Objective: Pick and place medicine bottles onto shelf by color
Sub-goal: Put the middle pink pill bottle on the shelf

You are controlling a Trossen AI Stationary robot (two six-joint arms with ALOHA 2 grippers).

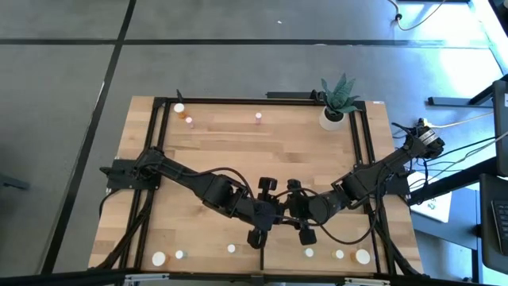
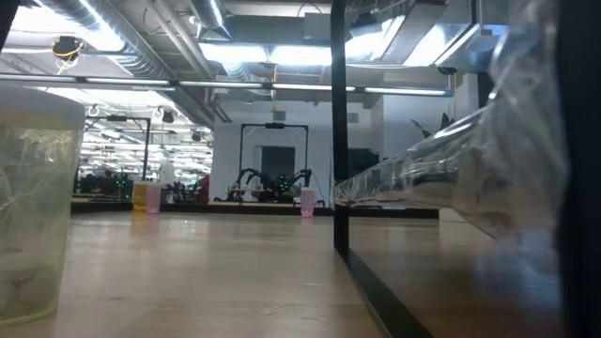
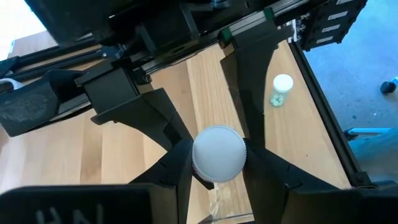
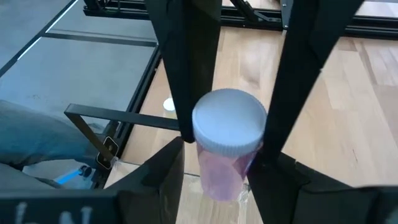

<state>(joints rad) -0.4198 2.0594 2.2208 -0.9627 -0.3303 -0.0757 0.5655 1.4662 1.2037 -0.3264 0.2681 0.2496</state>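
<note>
My left gripper [image 1: 265,213] and my right gripper [image 1: 300,210] hang side by side over the middle of the table, toward its near edge. The left gripper is shut on a pink bottle with a white cap [image 3: 217,154]. The right gripper is shut on the same pink bottle. More bottles stand along the near edge [image 1: 231,249] [image 1: 339,254] and at the far left [image 1: 189,121] [image 1: 258,117]. A thin dark upright [image 2: 339,141] stands at the near middle [image 1: 263,256]. I cannot tell the shelf's wood panel from the tabletop. My left gripper pinches the pink bottle between its two fingers [image 3: 177,163], just under the white cap's rim [image 3: 200,175], coming from above and pointing down. The bottle is upright, cap up. Its base is off the table. My right gripper pinches the pink bottle between its two fingers [image 4: 272,124], on the cap's sides [image 4: 200,134] and the body's top, coming from above and pointing down. The bottle is upright, its pink body [image 4: 225,177] below the fingers. It is held clear of the table.
A white plant pot [image 1: 332,117] stands at the far right. A black frame rail [image 1: 262,101] rims the table. Another small bottle [image 3: 282,88] stands near the rail in the left wrist view. A large translucent bottle [image 2: 33,211] stands close to the low camera.
</note>
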